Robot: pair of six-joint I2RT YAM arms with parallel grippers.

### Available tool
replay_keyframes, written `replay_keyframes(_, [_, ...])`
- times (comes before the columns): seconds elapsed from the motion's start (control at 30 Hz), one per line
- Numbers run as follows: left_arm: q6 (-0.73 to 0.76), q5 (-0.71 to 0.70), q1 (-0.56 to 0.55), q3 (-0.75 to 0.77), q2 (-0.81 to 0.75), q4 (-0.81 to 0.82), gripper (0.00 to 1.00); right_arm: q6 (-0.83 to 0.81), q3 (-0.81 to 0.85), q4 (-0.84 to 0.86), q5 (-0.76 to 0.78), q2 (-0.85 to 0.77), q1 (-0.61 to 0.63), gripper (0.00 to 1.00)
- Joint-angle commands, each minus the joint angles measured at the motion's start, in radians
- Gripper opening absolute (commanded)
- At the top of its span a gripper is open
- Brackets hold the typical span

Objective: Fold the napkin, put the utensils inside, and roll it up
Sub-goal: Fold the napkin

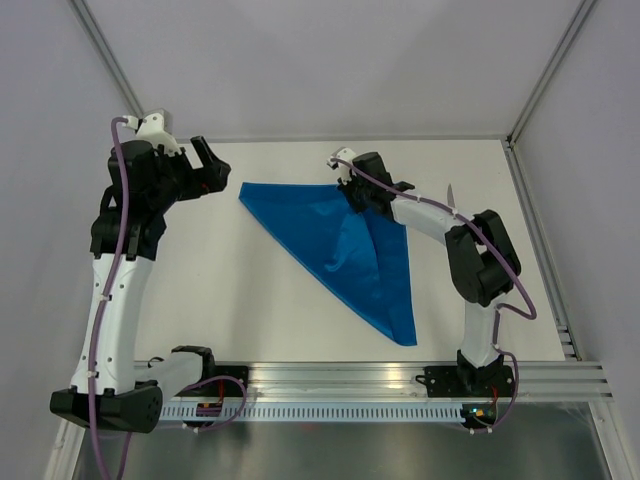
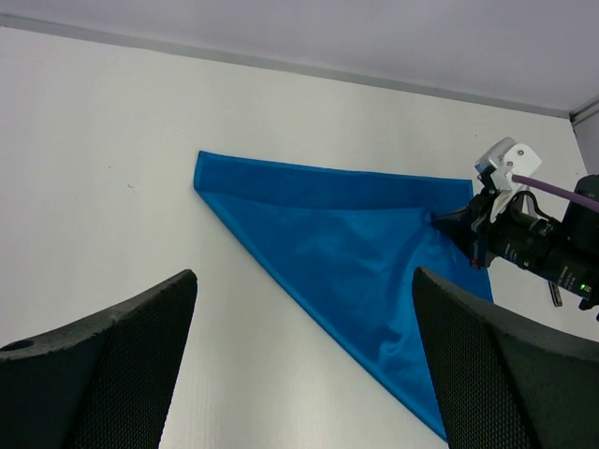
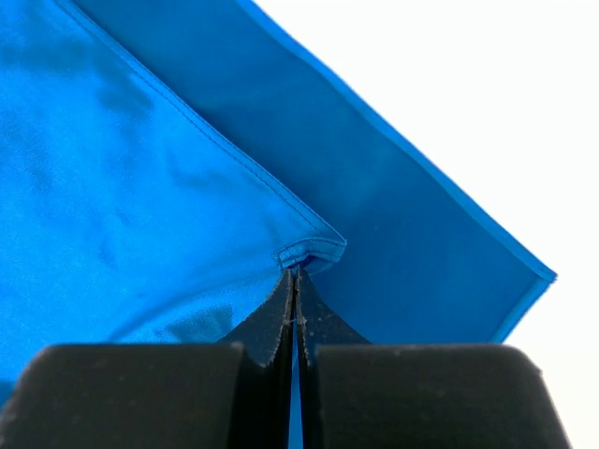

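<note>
The bright blue napkin (image 1: pixel 345 245) lies folded into a triangle on the white table (image 1: pixel 250 300); it also shows in the left wrist view (image 2: pixel 346 253) and the right wrist view (image 3: pixel 140 187). My right gripper (image 1: pixel 356 192) is shut on the corner of the napkin's top layer (image 3: pixel 309 253), holding it over the lower layer near the far edge. My left gripper (image 1: pixel 208 168) is open and empty, above the bare table left of the napkin's far-left corner (image 2: pixel 199 168). The knife (image 1: pixel 451 196) lies at the far right, mostly hidden behind the right arm.
A raised rail (image 1: pixel 540 240) borders the table's right side and a metal rail (image 1: pixel 400 375) runs along the near edge by the arm bases. White walls close the back.
</note>
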Motion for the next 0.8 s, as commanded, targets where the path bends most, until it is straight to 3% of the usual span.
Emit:
replay_keyframes(0.0, [-0.037, 0.035, -0.001, -0.006, 0.010, 0.052, 1.00, -0.013, -0.002, 0.048, 0.001, -0.014, -0.028, 0.01])
replay_keyframes(0.77, [-0.053, 0.054, -0.001, -0.029, 0.039, 0.086, 1.00, -0.026, 0.000, 0.078, -0.015, 0.013, -0.149, 0.00])
